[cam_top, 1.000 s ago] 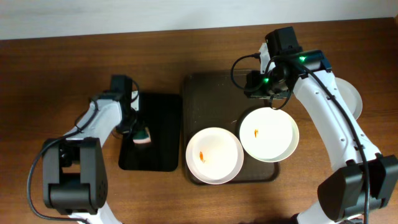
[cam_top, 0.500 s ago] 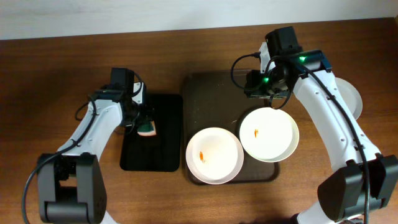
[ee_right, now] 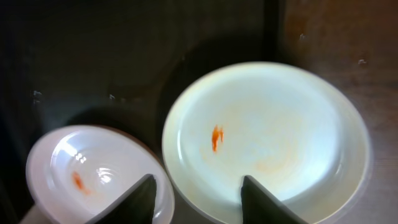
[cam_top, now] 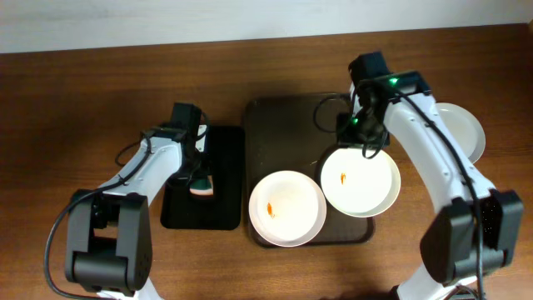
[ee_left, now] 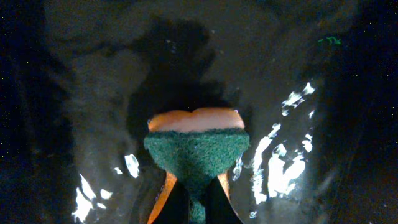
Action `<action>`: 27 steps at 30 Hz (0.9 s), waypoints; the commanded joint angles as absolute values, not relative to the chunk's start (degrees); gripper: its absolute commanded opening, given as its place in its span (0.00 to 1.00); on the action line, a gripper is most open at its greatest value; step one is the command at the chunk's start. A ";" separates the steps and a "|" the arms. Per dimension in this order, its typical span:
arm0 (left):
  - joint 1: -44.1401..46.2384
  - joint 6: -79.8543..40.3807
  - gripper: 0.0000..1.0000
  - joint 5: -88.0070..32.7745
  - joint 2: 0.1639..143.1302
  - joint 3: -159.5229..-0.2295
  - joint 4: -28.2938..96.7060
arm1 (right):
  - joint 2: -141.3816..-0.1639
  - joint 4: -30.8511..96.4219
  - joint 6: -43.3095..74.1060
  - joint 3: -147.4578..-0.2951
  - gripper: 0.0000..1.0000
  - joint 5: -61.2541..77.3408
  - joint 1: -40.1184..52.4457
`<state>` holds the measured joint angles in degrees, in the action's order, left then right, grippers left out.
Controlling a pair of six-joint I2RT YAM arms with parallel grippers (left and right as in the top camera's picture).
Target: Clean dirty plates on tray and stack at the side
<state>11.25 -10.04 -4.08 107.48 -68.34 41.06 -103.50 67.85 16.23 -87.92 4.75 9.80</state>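
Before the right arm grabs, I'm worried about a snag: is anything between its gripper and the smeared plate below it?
Nothing visible. The right gripper hangs open over the plate's rim on the tray, only clear space between them.

black tray (cam_top: 215, 212) | green-and-orange sponge (cam_top: 201, 184) over it | brown wooden table (cam_top: 83, 92)

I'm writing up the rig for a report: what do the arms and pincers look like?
Both arms have white shells between black joint housings. The right arm shows green lights near its wrist and a looped black cable; the left arm has a thin black cable too. The right pincer has two dark, tapering fingers.
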 commanded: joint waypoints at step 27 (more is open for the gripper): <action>10.98 -9.34 0.00 -2.11 105.60 -71.53 42.72 | -110.39 48.90 3.73 -91.90 0.35 4.78 8.86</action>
<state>11.22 -10.04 -2.50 107.35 -70.52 42.78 -114.37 43.83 1.10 -84.01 17.80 11.49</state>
